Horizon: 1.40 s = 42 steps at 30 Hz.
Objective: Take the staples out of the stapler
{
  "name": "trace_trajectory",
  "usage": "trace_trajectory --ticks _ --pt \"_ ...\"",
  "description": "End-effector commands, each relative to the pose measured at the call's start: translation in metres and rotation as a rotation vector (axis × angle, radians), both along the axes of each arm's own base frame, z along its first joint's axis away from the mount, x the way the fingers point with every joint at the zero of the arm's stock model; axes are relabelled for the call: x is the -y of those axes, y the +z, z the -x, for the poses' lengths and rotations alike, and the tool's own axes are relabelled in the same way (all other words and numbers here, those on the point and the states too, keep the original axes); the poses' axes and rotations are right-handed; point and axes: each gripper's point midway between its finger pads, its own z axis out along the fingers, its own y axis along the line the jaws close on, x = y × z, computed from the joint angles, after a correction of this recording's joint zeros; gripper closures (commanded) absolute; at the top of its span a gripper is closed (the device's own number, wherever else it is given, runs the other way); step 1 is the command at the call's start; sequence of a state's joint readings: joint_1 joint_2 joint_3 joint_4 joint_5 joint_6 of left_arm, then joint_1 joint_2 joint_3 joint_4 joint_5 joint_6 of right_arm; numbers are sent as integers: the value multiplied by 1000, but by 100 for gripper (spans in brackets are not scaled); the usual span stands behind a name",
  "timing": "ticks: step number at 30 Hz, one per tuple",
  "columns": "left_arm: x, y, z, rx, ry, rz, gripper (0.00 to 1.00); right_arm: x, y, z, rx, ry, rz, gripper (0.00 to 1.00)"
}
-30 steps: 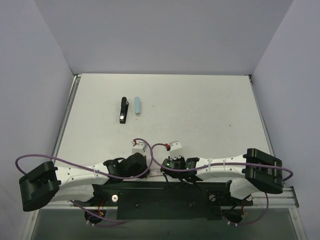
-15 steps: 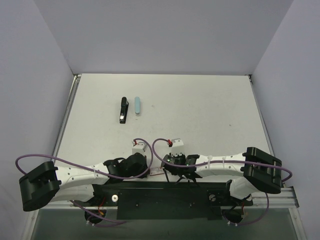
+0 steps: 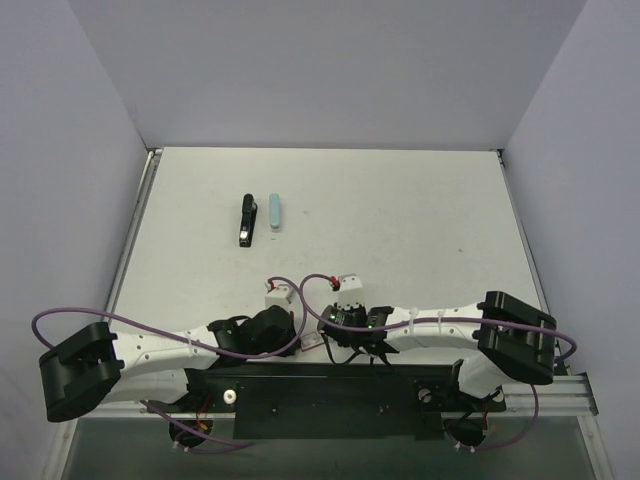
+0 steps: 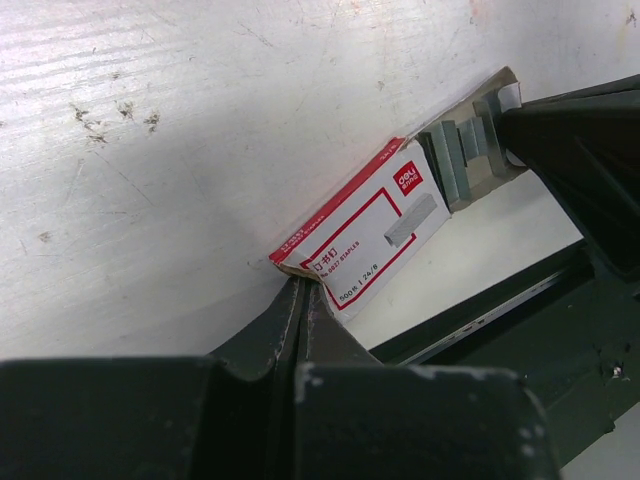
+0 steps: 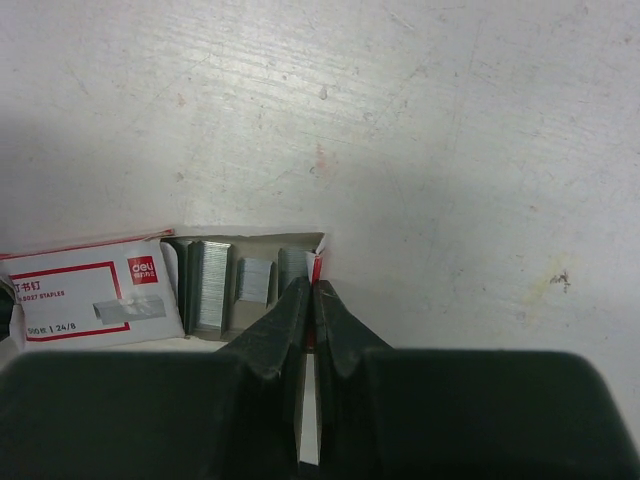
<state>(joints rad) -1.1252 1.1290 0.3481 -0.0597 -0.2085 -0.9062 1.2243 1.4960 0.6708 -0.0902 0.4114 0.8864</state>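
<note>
The black stapler (image 3: 245, 220) lies closed on the far left of the table, well away from both grippers; any staples inside it are hidden. A white and red staple box (image 4: 365, 230) lies near the arm bases. Its tray (image 5: 245, 285) is slid partly out and shows strips of staples (image 5: 210, 285). My left gripper (image 4: 301, 285) is shut on the corner of the box sleeve (image 5: 90, 295). My right gripper (image 5: 312, 290) is shut on the red end flap of the tray. From above, the two grippers (image 3: 312, 338) are apart, at opposite ends of the box.
A light blue oblong item (image 3: 275, 212) lies just right of the stapler. The black mounting rail (image 3: 320, 385) runs along the near edge behind the box. Purple cables (image 3: 300, 285) loop over the wrists. Walls close the table's left, far and right sides.
The right arm has shifted slightly left and its wrist has turned a little. The left arm, stapler and blue item have not moved.
</note>
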Motion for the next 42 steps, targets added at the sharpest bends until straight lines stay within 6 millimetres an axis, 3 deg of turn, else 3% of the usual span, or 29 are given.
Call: trace_trajectory --ticks 1,13,20,26,31,36,42 --pt "-23 -27 18 -62 -35 -111 100 -4 -13 18 -65 79 36 100" --pt "-21 -27 18 -55 -51 -105 100 -42 -7 21 -63 207 -62 100" --pt "-21 -26 18 -49 -50 -105 100 -48 -8 27 -92 224 -96 100" --pt "-20 -25 17 -44 -52 -107 100 -33 2 20 -50 180 -83 98" --pt "-19 -24 16 -42 -54 -107 100 -14 13 16 -13 132 -69 81" --pt "-18 -23 15 -41 -55 -106 100 0 27 11 20 89 -100 77" --pt "-14 -23 15 -42 -63 -102 100 22 25 5 16 31 -83 78"
